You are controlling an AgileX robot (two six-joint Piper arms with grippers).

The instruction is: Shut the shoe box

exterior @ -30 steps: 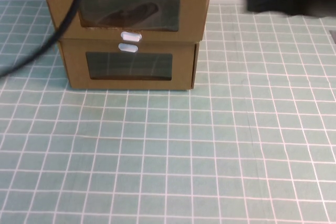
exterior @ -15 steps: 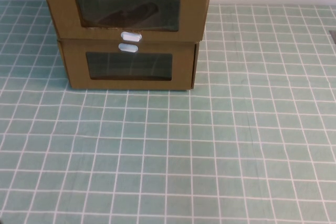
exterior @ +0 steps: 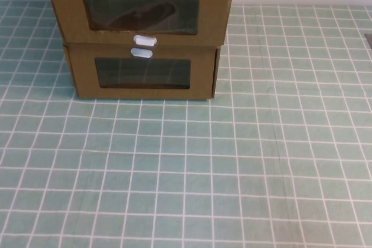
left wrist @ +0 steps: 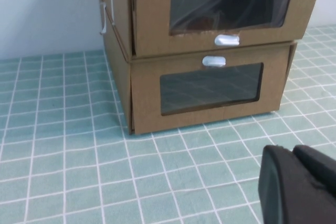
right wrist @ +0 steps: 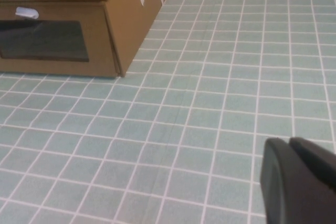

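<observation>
The brown cardboard drawer-style shoe box (exterior: 139, 10), white tab at its bottom edge, sits atop a matching cardboard box (exterior: 142, 74), front apparently flush. Any push risks sliding the stack. The left gripper (left wrist: 299, 187) and right gripper (right wrist: 299, 182) sit low, well back; their grip state cannot be told.

The desk (exterior: 244, 161) was covered in a pale green sheet ruled with a white grid. Directly on it, toward its far left, sat the lower cardboard box (exterior: 142, 74), its windowed front facing the robot. The shoe box (exterior: 139, 10) rested on that box, not on the desk itself.
</observation>
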